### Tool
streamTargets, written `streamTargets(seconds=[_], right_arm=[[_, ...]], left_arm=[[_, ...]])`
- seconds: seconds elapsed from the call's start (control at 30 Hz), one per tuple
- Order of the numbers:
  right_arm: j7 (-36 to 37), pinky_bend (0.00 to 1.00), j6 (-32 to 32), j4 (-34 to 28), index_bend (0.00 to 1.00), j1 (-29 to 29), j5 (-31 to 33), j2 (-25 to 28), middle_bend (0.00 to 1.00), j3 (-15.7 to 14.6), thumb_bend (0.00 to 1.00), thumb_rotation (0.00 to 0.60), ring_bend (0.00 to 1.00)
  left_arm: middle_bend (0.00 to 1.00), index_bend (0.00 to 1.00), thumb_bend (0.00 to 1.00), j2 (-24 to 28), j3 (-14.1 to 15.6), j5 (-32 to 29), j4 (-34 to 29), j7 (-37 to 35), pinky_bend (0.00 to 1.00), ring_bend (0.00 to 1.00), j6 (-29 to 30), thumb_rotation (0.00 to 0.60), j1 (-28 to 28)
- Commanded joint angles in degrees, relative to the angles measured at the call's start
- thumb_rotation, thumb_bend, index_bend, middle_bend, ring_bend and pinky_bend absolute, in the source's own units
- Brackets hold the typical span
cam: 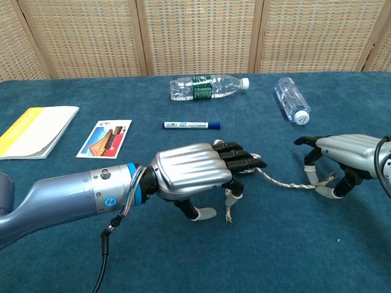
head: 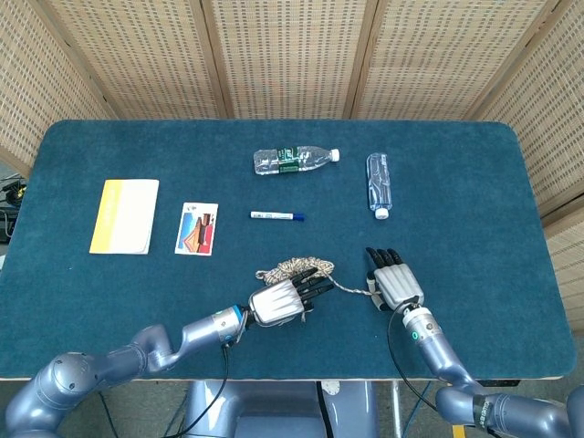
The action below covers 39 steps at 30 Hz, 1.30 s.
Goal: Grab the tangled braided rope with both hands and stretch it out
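Observation:
The braided rope (head: 294, 267) lies bundled on the blue table, just beyond my left hand's fingertips. My left hand (head: 278, 302) rests palm down at the bundle's near edge, fingers stretched out and apart, gripping nothing. In the chest view the left hand (cam: 194, 173) covers most of the bundle, and a loose rope tail (cam: 229, 210) hangs below its fingers. One strand (cam: 282, 182) runs right to my right hand (cam: 343, 154), which pinches the rope's end between thumb and a finger. The right hand (head: 395, 285) sits low over the table.
Behind the rope lie a blue-capped marker (head: 276, 216), a labelled water bottle (head: 295, 160) and a second clear bottle (head: 379, 183). A yellow booklet (head: 125, 215) and a picture card (head: 197, 228) lie at the left. The table's front edge (head: 319, 376) is close behind both hands.

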Motion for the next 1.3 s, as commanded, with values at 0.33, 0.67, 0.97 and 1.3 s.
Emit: streamTargets(seconds=[0.33,0.67,0.97,1.3], right_arm=[[1.4,0.0,-0.3,0.63,0.63,-0.11,-0.76,0.01,0.0,-0.22,0.41,0.6,0.0],[1.81,0.0,-0.38,0.8,0.63,-0.19,-0.99,-0.02,0.0,-0.34,0.41,0.6,0.0],[1.94,0.0,-0.4,1.09,0.63,-0.35,-1.16,-0.25,0.0,-0.6,0.41,0.6,0.0],[1.7,0.0,-0.28,1.12,0.63,-0.39,-1.12,-0.42,0.0,-0.59,0.41,0.6,0.0]], left_arm=[[0.0,0.48,0.36,-2.16,1.22,-0.36,3.14,0.61,0.0,0.0,2.23,0.6,-0.01],[0.0,0.48,0.36,-3.44,1.2,-0.96,4.78,1.13,0.0,0.0,2.93,0.6,-0.64],[0.0,0.48,0.36,-4.73,1.29,-1.84,6.04,1.78,0.0,0.0,2.64,0.6,-0.97],[0.0,0.53,0.36,-5.25,1.16,-2.68,6.51,1.79,0.0,0.0,2.49,0.6,-1.58]])
